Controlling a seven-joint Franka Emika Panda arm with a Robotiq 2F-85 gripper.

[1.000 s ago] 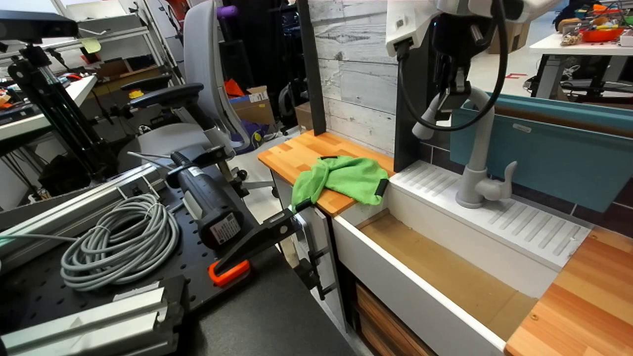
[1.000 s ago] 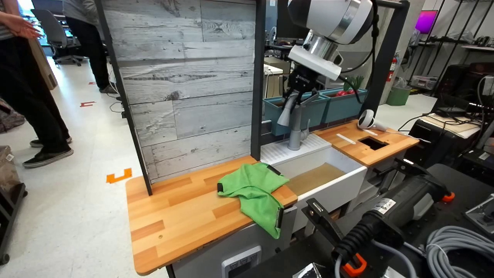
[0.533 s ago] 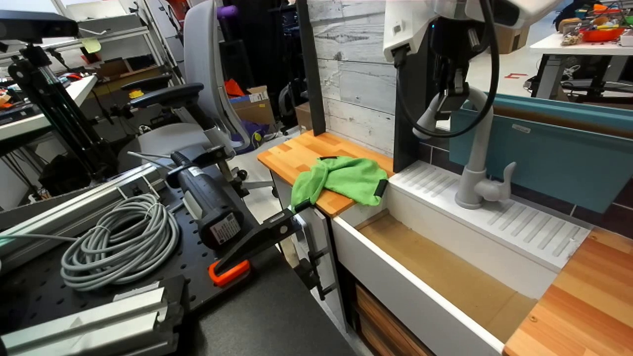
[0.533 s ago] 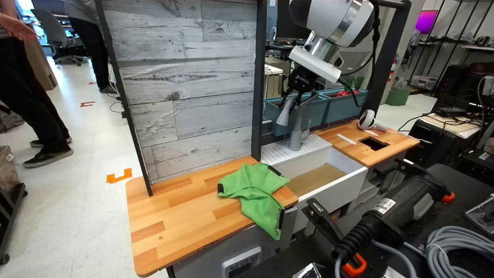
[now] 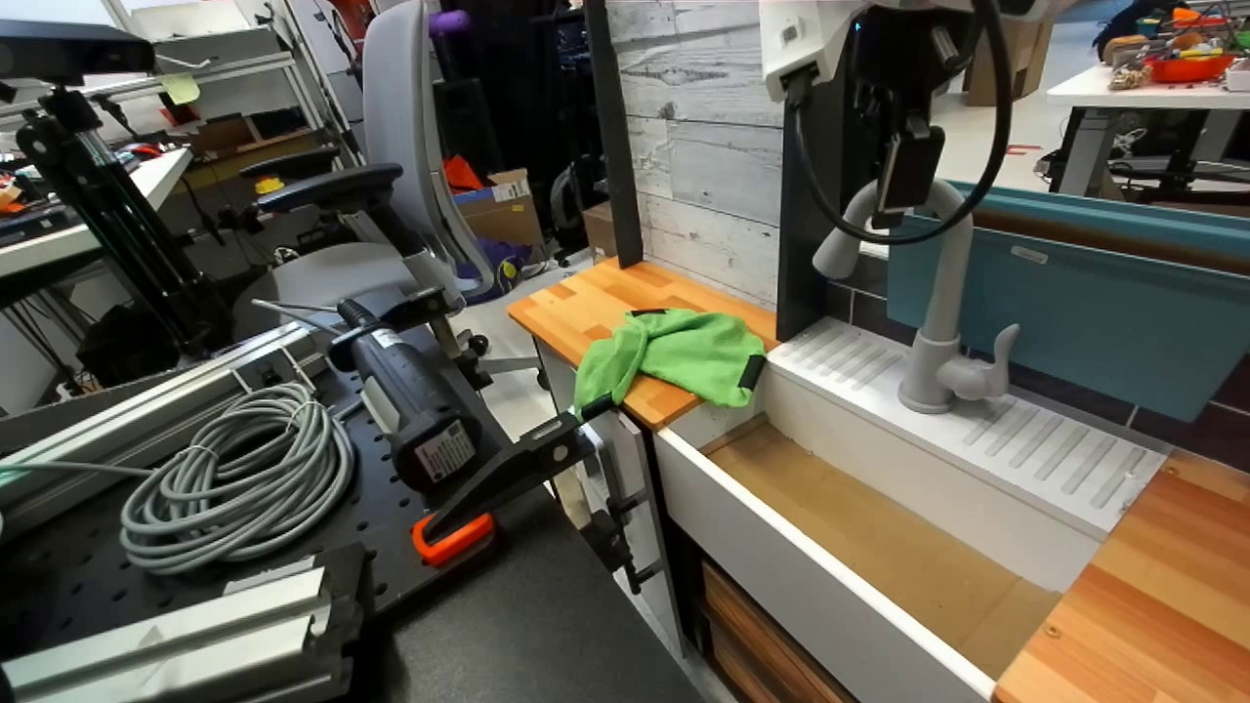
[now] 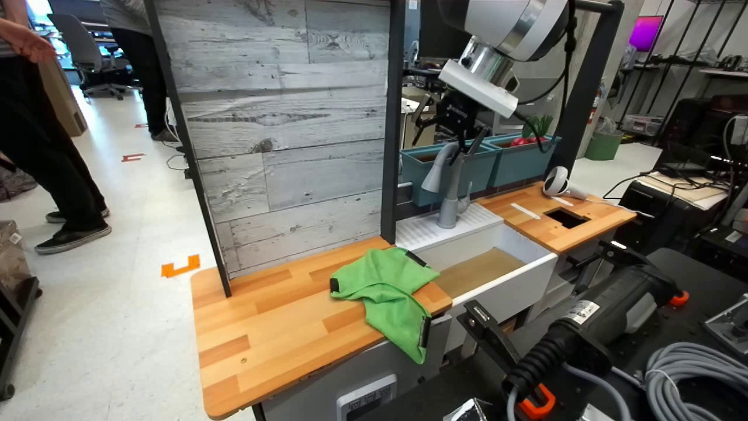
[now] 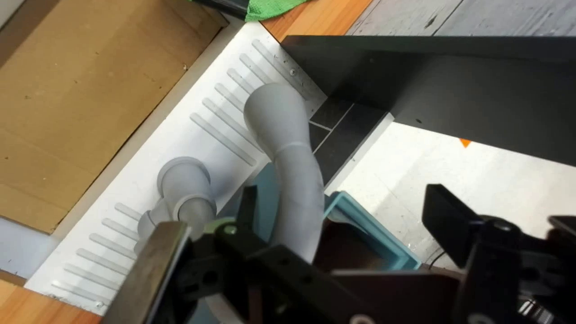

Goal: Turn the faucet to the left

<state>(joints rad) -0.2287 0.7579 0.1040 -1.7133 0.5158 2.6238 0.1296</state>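
Observation:
The grey faucet (image 5: 945, 293) rises from the ribbed white ledge behind the sink, its side lever (image 5: 991, 366) upright. Its arched spout (image 7: 297, 193) reaches along the ledge toward the dark post, and the spout head (image 6: 433, 178) hangs over the ledge rather than the basin. In the exterior views my gripper (image 6: 439, 146) is just above the top of the arch. Seen from the wrist, the gripper (image 7: 341, 198) has its fingers spread wide, the spout showing near one finger (image 7: 248, 207). Nothing is gripped. Whether that finger touches the spout I cannot tell.
Teal planters (image 5: 1064, 303) stand close behind the faucet. A dark post (image 6: 390, 128) and the grey wood panel (image 6: 280, 117) rise beside it. A green cloth (image 6: 383, 286) lies on the wooden counter (image 6: 280, 327). The sink (image 5: 840, 576) is in front of the ledge.
My gripper's jaws, drawn together at the spout's arch before, have opened wide. The hand has lifted slightly above the arch. The faucet stands nearly as it did.

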